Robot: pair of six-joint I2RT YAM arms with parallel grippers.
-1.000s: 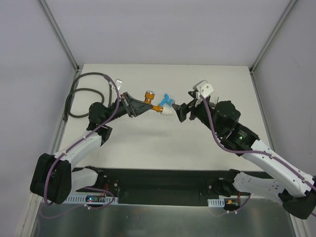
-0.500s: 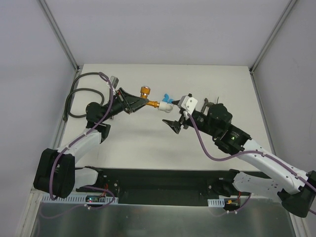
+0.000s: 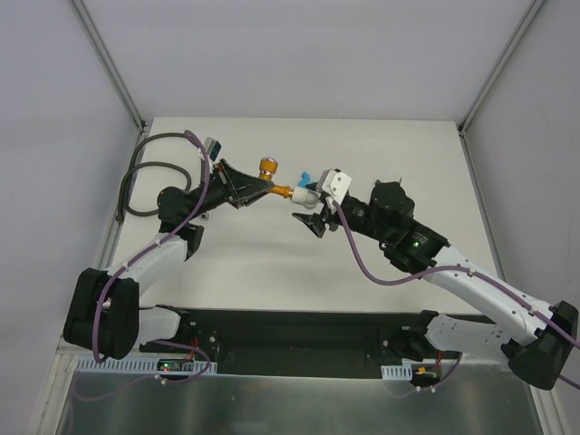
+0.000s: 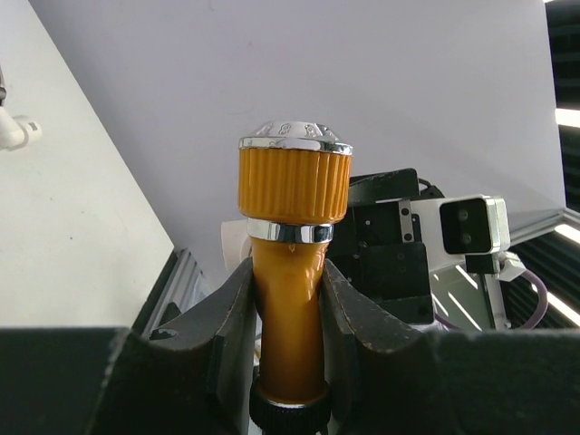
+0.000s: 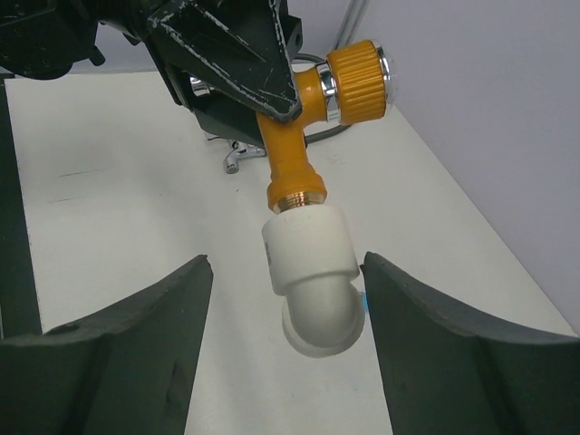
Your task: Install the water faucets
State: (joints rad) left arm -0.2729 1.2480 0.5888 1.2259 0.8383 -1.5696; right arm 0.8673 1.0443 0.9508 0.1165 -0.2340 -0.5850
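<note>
My left gripper (image 3: 263, 188) is shut on the body of the shiny orange faucet (image 3: 272, 181) and holds it above the table; this also shows in the left wrist view (image 4: 290, 272). A white elbow fitting (image 5: 313, 272) sits on the faucet's threaded end. My right gripper (image 5: 285, 263) is open, its jaws on either side of the elbow without touching it; it also shows in the top view (image 3: 311, 207). The blue faucet (image 3: 306, 177) lies on the table just behind. The dark grey-brown faucet does not show clearly.
A long black hose (image 3: 145, 172) loops at the table's far left edge. A small silver part (image 5: 234, 163) lies on the table behind the left gripper. Another white elbow fitting (image 4: 14, 131) lies on the table. Metal frame posts stand at the back corners.
My right gripper has swung left and closed in on the elbow, so its open jaws now straddle it. My left gripper shifted the orange faucet slightly left and turned it.
</note>
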